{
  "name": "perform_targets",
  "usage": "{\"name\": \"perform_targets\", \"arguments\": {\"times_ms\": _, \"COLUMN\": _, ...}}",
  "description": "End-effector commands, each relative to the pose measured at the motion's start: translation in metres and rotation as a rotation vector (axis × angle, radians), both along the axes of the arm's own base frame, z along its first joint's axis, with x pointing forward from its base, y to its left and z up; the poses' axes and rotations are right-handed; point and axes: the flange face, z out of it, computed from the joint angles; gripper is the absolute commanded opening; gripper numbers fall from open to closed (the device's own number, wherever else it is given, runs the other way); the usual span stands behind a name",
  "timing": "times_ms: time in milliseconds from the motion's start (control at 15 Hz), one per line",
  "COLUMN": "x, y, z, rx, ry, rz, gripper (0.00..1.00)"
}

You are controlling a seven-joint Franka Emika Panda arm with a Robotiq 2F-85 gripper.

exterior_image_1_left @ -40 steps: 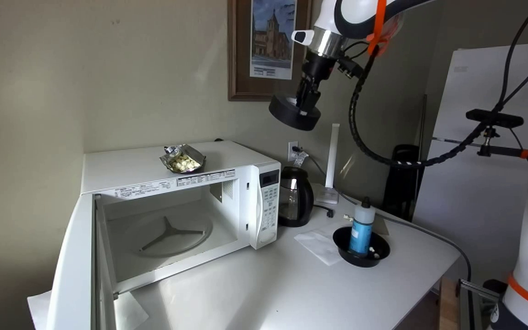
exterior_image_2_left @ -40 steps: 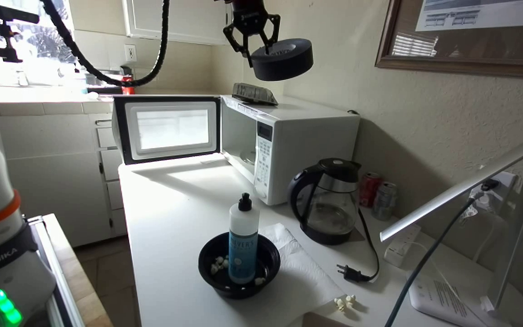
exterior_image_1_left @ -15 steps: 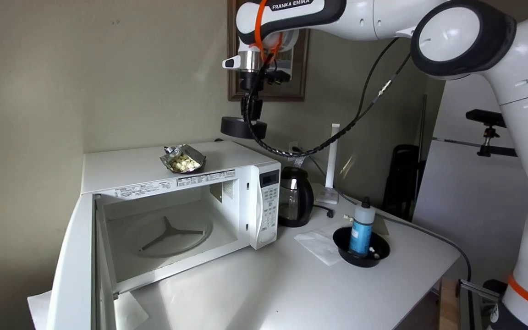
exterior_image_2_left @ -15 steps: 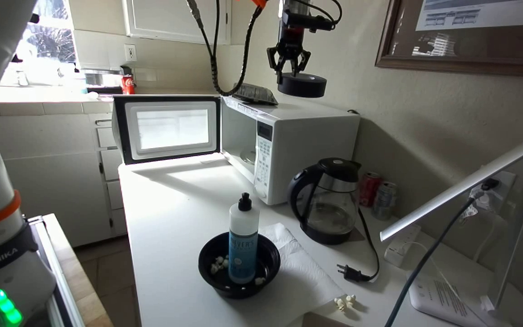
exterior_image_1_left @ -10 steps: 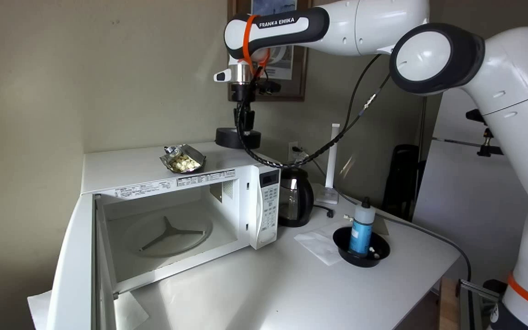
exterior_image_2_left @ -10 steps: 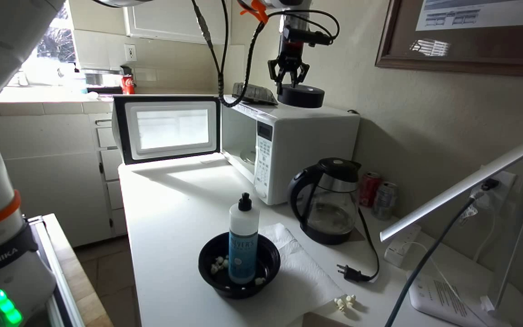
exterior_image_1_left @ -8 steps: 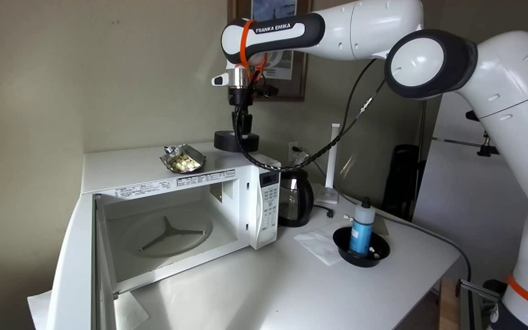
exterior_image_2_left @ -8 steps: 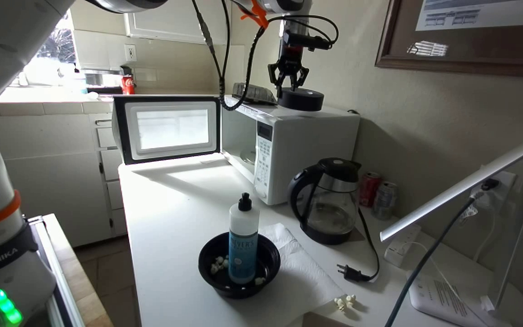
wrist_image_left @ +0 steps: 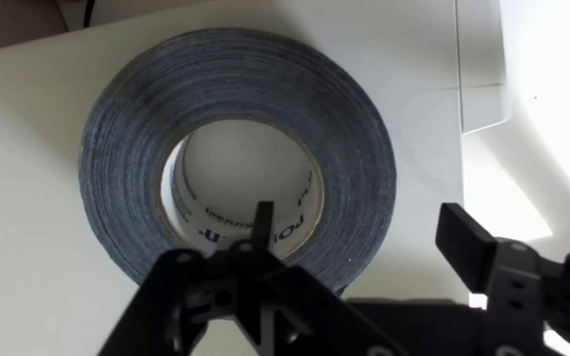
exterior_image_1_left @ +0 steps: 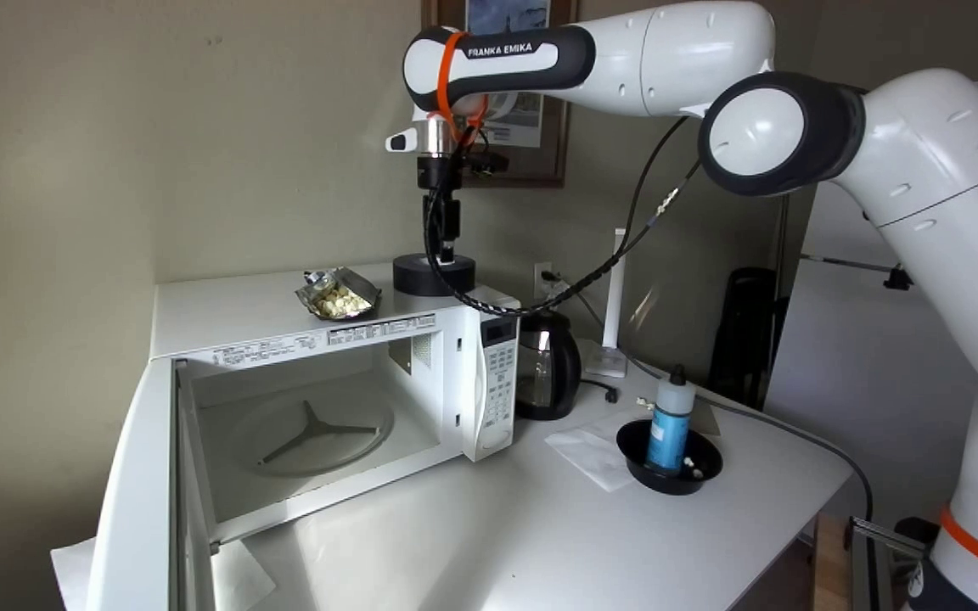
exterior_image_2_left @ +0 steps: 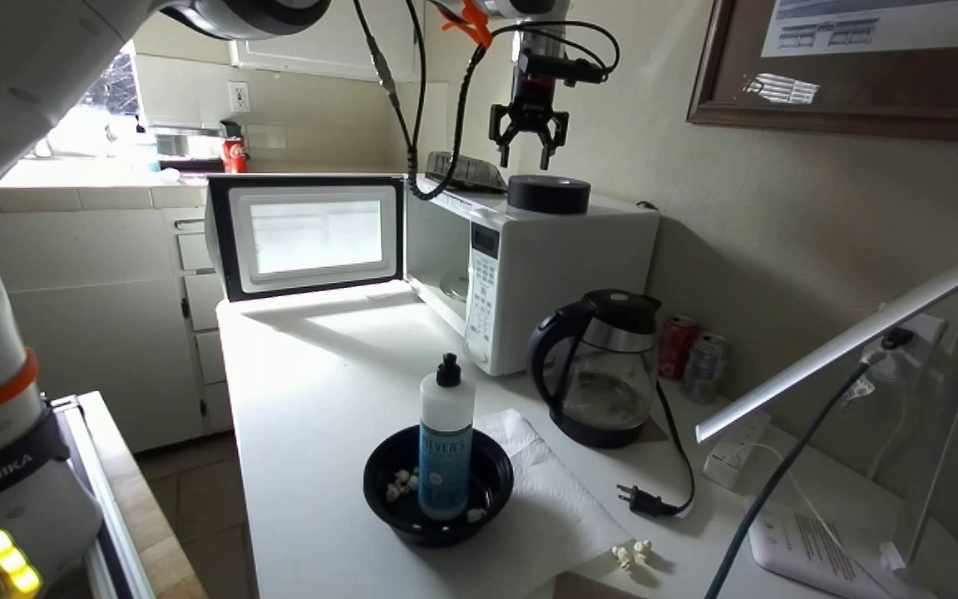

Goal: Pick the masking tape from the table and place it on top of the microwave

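Your gripper (exterior_image_2_left: 525,158): fingers apart, just above the masking tape (wrist_image_left: 354,163); tape flat on the microwave (exterior_image_1_left: 234,318), at three o'clock from the foil packet (exterior_image_1_left: 339,294) in an exterior view; six-o'clock rim hidden behind gripper parts in your wrist view, core lettering partly covered

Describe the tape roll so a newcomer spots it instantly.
Start at the white microwave with its door swung open. On top, toward the control panel, sits the tape roll, apart from the foil popcorn packet. Unlike that crumpled packet, it's a thick dark-grey ring with a round centre hole.
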Motion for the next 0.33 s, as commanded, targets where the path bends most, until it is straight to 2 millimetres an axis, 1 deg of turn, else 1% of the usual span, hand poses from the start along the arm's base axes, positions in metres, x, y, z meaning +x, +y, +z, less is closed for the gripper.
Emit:
{"name": "perform_targets", "arguments": {"times_ms": 0, "x": -0.024, "y": 0.014, "z": 0.059, "rx": 0.05, "ry": -0.056, "rz": 0.049, "gripper": 1.0}}
{"name": "perform_targets", "arguments": {"times_ms": 133, "x": -0.046, "y": 0.026, "z": 0.095, "rx": 0.086, "ry": -0.105, "rz": 0.178, "gripper": 1.0}}
{"name": "perform_targets", "arguments": {"times_ms": 200, "x": -0.02, "y": 0.017, "z": 0.066, "rx": 0.046, "ry": -0.088, "rz": 0.095, "gripper": 1.0}}
{"name": "perform_targets", "arguments": {"times_ms": 267, "x": -0.029, "y": 0.022, "z": 0.087, "rx": 0.059, "ry": -0.113, "rz": 0.127, "gripper": 1.0}}
